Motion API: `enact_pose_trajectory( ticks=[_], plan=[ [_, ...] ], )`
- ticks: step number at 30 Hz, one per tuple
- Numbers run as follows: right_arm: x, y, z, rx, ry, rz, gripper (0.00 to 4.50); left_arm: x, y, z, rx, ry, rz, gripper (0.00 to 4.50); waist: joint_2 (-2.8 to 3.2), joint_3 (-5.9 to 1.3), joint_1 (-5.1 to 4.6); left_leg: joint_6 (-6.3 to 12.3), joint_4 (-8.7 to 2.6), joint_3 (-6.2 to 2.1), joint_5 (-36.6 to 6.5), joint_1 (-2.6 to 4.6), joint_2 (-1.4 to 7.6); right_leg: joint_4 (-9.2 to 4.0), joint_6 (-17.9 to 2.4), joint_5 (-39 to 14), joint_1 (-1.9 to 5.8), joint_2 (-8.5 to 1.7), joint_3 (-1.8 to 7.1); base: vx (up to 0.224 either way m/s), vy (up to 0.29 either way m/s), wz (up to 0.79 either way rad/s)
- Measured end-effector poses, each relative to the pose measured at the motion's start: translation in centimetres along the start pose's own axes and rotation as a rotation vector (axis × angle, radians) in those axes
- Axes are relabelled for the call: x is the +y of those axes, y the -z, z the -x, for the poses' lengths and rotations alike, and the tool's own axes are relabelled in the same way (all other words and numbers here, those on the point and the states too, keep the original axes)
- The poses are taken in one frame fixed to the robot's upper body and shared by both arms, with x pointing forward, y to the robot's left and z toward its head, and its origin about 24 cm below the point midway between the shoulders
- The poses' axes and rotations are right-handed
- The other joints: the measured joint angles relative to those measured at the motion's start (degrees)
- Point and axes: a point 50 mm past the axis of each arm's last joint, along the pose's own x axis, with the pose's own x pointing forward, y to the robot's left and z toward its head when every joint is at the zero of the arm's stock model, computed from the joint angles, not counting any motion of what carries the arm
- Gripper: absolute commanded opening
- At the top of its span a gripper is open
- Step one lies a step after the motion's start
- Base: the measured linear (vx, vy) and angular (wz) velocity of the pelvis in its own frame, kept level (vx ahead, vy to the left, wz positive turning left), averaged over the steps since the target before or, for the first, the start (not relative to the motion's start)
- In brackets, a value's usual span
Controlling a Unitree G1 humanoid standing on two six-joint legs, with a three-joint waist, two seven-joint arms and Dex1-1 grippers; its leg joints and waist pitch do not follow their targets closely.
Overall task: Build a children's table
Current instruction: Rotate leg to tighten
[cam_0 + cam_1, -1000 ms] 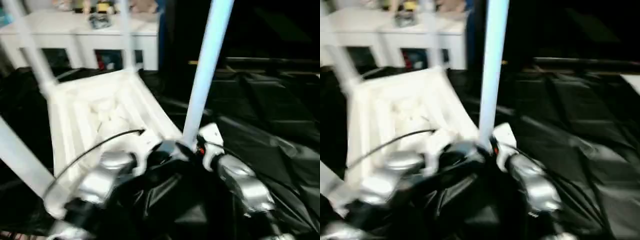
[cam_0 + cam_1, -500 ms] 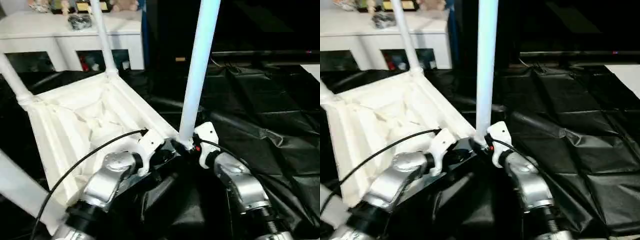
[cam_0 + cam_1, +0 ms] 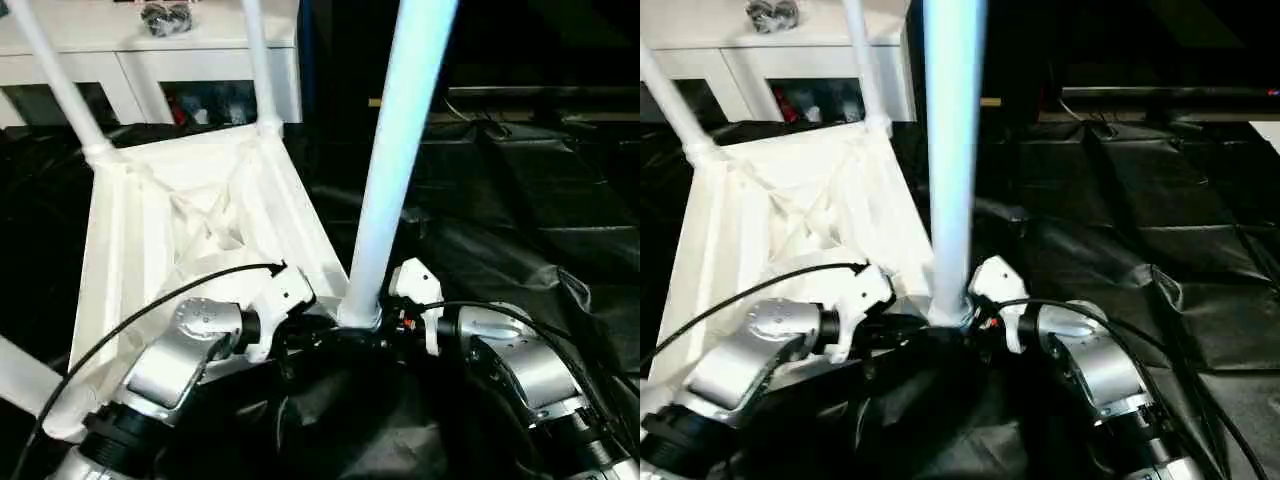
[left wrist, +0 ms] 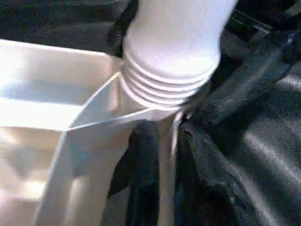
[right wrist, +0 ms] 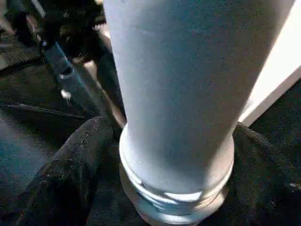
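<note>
Right wrist view: leg [image 5: 174, 94] stands between the open jaws.

Two silver forearms [image 3: 185, 355] with black joint collars, white wrist housings [image 3: 280, 300] and thin black cables [image 3: 150, 310].

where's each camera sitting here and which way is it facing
Head stereo pair: faces forward and down over both silver forearms at the upturned tabletop.
Left wrist: sits beside the near leg, facing its ribbed base in the corner socket.
Right wrist: faces the same leg's base, between black fingers.
All views share that leg.
</note>
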Motion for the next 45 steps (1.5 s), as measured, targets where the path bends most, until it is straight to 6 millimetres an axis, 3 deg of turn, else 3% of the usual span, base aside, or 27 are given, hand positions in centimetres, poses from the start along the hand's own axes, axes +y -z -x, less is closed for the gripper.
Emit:
enact_pose_trajectory(
  ticks=[20, 28, 33, 37, 45],
  plan=[
    [0.4, 0.3, 0.0, 0.008, -0.037, 0.001, 3.89, 0.4, 1.8, 2.0, 0.074, -0.011, -0.026, 0.95, -0.11, 0.14, 0.03, -0.55, 0.1, 0.08, 0.06, 0.23, 0.02, 0.14, -0.01, 0.23, 0.18, -0.04, 0.03, 0.0, 0.0, 0.0],
    [0.4, 0.3, 0.1, 0.013, -0.039, 0.002, 3.89, 0.6, 2.3, 2.4, 0.055, 0.027, -0.06, 0.22, -0.09, 0.12, -0.1, -0.56, 0.12, 0.08, 0.05, 0.3, 0.03, 0.31, -0.02, 0.23, 0.19, -0.04, 0.04, 0.0, 0.0, 0.0],
    [0.4, 0.4, 0.2, 0.016, -0.049, 0.005, 3.89, 0.7, 2.5, 2.7, 0.052, 0.05, -0.047, 0.05, -0.09, 0.12, -0.59, -0.57, 0.13, 0.08, 0.06, 0.31, 0.04, 0.34, -0.02, 0.23, 0.17, -0.04, 0.03, 0.0, 0.0, 0.0],
    [0.5, 0.4, 0.0, 0.012, -0.05, 0.004, 4.33, 0.8, 2.7, 3.2, 0.06, 0.073, -0.041, 0.0, -0.09, 0.11, -0.97, -0.56, 0.14, 0.08, 0.07, 0.3, 0.05, 0.33, -0.02, 0.23, 0.17, -0.04, 0.04, 0.0, 0.0, 0.0],
    [0.1, -0.5, -1.4, 0.004, -0.055, 0.033, 4.48, 0.8, 2.6, 2.9, 0.055, 0.084, -0.037, 0.0, -0.08, 0.09, -0.84, -0.56, 0.23, 0.08, 0.07, 0.3, 0.04, 0.35, -0.02, 0.23, 0.2, -0.05, 0.05, 0.0, 0.0, 0.0]
  ],
)
